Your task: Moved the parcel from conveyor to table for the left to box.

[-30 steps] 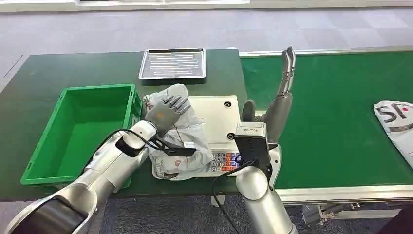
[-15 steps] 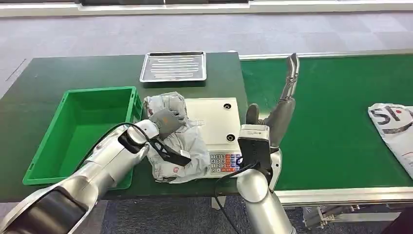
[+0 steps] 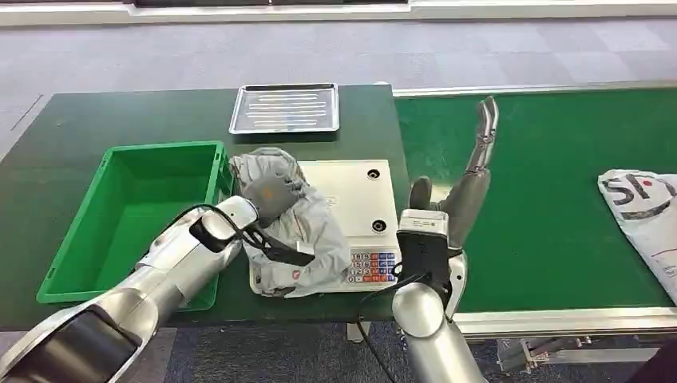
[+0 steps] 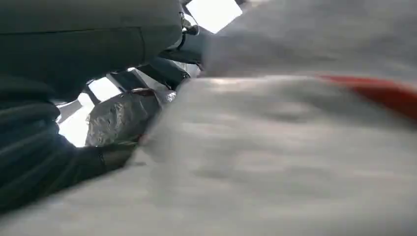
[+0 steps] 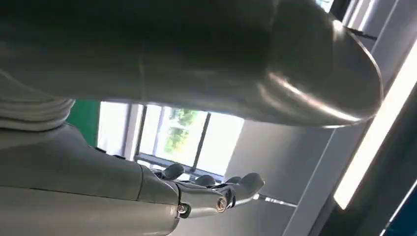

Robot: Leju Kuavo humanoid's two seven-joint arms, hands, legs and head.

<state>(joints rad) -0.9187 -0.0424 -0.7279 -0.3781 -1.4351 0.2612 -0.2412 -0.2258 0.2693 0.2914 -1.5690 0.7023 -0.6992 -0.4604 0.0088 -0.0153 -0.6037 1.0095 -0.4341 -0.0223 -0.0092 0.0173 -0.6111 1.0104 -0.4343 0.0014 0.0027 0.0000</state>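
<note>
Grey plastic wrapping identifies the parcel [image 3: 291,223], a crumpled mailer bag that we find lying on the dark green worktop [image 3: 104,120], partly over the left side of a white weighing scale [image 3: 355,199] and just beside the green crate [image 3: 136,215]. We note the left robot hand [image 3: 271,193] on top of the parcel with its fingers curled down into the wrapping, gripping it; in the left wrist view the bag [image 4: 295,157] is pressed close to the camera and the fingers [image 4: 167,69] are dark and mostly hidden. We observe the right robot hand [image 3: 471,175] raised upright over the near edge of the green conveyor belt [image 3: 559,223], fingers straight and held together, holding nothing and touching nothing; the right wrist view shows the same hand [image 5: 211,191] extended with nothing in it. We record a metal tray [image 3: 285,108] at the far side of the worktop, apart from the scale. A second white parcel [image 3: 647,215] with dark lettering lies on the belt at the right edge of the head view, well apart from both hands
</note>
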